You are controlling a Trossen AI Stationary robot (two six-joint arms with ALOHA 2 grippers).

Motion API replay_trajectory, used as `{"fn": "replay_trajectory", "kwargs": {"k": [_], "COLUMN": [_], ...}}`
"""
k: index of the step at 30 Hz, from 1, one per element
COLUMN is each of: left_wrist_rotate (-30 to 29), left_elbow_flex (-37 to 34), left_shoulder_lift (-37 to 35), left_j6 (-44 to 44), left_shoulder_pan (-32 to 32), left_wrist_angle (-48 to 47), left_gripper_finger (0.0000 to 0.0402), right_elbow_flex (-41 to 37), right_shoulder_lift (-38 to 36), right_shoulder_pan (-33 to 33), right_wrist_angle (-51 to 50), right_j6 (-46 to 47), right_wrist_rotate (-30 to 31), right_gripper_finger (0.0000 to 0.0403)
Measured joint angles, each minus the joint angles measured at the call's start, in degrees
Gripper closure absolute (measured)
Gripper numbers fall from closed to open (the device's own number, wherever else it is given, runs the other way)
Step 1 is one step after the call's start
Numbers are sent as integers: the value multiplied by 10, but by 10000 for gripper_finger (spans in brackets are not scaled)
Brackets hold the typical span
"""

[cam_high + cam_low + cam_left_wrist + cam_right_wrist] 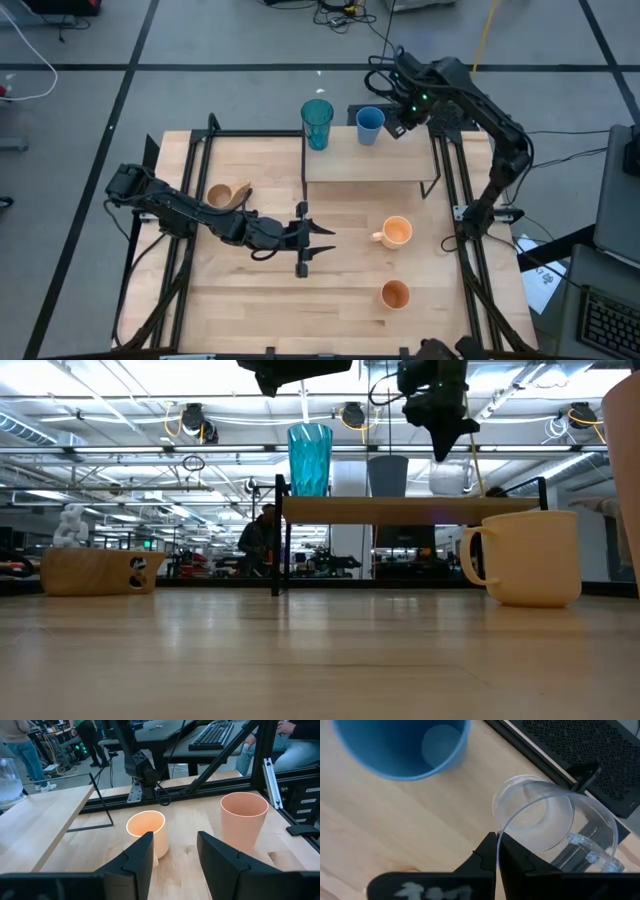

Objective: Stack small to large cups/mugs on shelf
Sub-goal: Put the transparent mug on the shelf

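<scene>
The shelf (365, 168) stands at the table's far middle. On its far edge are the teal tumbler (317, 122) and the blue cup (369, 124). My right gripper (400, 125) hangs over the shelf's far right corner, shut on the clear handled cup (555, 825), right of the blue cup (400, 745). My left gripper (315, 245) hovers open over the table's middle, with nothing between its fingers. Beyond it stand the orange handled mug (146, 827) and the orange cup (243, 817). The brown wooden mug (228, 195) lies at the left. My right gripper pinches the clear cup's rim (501, 831) between its two fingers, on the side away from the handle (590, 854). The fingers come from above, pointing steeply down. The cup (450, 478) hangs mouth up just over the shelf top; whether its base touches, I cannot tell.
Black frame rails (455, 190) run along both sides of the table. A keyboard (610, 320) lies off the near right corner. People (20, 750) stand in the room beyond. Bare shelf top lies nearer than the cups.
</scene>
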Motion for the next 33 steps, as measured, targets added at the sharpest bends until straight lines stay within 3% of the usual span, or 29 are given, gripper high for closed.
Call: {"fn": "replay_trajectory", "kwargs": {"k": [18, 33], "left_wrist_rotate": [0, 14], "left_elbow_flex": [0, 0], "left_shoulder_lift": [0, 0], "left_j6": [1, 3], "left_shoulder_pan": [0, 0], "left_wrist_angle": [0, -1], "left_gripper_finger": [247, 247], "right_elbow_flex": [0, -48], "right_shoulder_lift": [19, 18], "right_shoulder_pan": [-27, -27], "right_wrist_angle": [1, 2], "right_j6": [-5, -16], "right_wrist_rotate": [-2, -2], "right_gripper_finger": [403, 401]}}
